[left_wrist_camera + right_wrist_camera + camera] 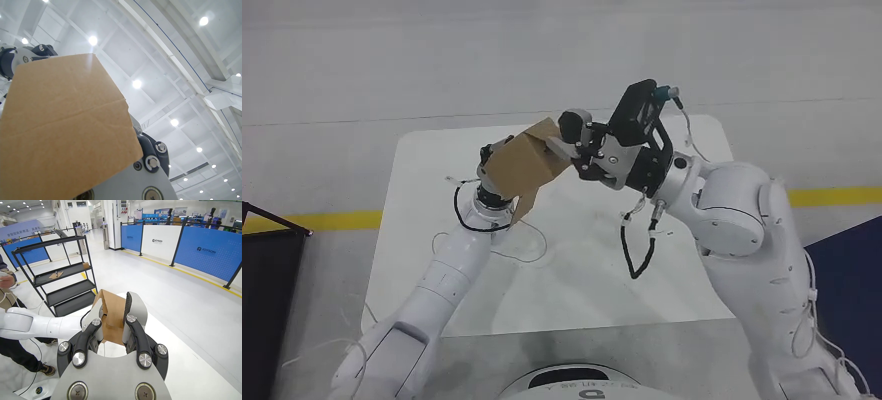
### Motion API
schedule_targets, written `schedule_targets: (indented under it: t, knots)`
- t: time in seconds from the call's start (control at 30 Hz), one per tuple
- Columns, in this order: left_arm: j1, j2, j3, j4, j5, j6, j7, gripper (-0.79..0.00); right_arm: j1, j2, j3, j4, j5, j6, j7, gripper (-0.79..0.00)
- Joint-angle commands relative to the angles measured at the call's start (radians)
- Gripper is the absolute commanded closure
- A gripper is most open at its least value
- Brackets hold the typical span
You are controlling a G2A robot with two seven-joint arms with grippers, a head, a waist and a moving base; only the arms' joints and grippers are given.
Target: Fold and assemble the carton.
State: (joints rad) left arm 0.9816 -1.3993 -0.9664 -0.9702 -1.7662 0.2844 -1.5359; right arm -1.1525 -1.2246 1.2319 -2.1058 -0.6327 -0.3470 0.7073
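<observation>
A brown cardboard carton (525,162) hangs in the air over the far part of the white table (572,280), partly folded into a box shape. My left gripper (492,172) is shut on its lower left side; in the left wrist view the carton (66,123) covers most of that gripper, with one finger (151,155) showing past its edge. My right gripper (572,140) meets the carton's upper right end. In the right wrist view the right gripper (114,299) is partly open, and the carton's end (113,315) sits between its fingers.
A black cable (640,250) hangs from the right arm over the table. Beyond the table's left side stands a black metal shelf (56,275). Blue and white barrier panels (198,251) line the floor farther off.
</observation>
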Motion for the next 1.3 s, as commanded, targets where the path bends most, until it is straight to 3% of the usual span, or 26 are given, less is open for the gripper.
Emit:
schedule_targets:
  t: [0.0,0.07,0.13,0.23,0.5,0.67,0.93,1.1,1.27]
  knots:
    - [0.002,0.001,0.000,-0.001,0.001,0.000,0.000,0.000,-0.013,0.002,0.009,-0.001,0.051,-0.008,0.005,-0.351]
    - [0.003,0.001,0.001,-0.002,0.001,0.000,0.000,0.000,-0.020,0.005,0.016,0.001,0.073,-0.020,0.013,-0.397]
    - [0.004,0.001,0.002,-0.002,0.004,0.000,0.000,0.000,-0.027,0.009,0.020,0.004,0.089,-0.049,0.032,-0.708]
    - [0.003,0.000,0.005,-0.002,0.003,0.000,0.000,0.000,-0.024,0.014,0.025,0.012,0.110,-0.078,0.048,-0.785]
    - [0.005,-0.004,0.007,0.002,0.005,0.000,0.000,0.000,0.000,0.025,0.016,0.034,0.142,-0.154,0.118,-0.785]
    - [0.010,-0.007,0.003,0.003,0.006,0.000,0.000,0.000,0.015,0.027,0.006,0.059,0.140,-0.146,0.091,-0.785]
    - [0.019,-0.008,-0.013,-0.004,0.019,0.000,0.000,0.000,0.021,0.021,0.078,0.064,0.095,0.102,-0.113,-0.785]
    - [0.022,-0.010,-0.015,-0.008,0.040,0.000,0.000,0.000,0.051,0.017,0.041,0.053,0.015,0.193,-0.124,-0.785]
    - [0.021,-0.011,-0.013,-0.011,0.054,0.000,0.000,0.000,0.130,0.016,-0.020,0.057,-0.099,0.226,-0.017,-0.785]
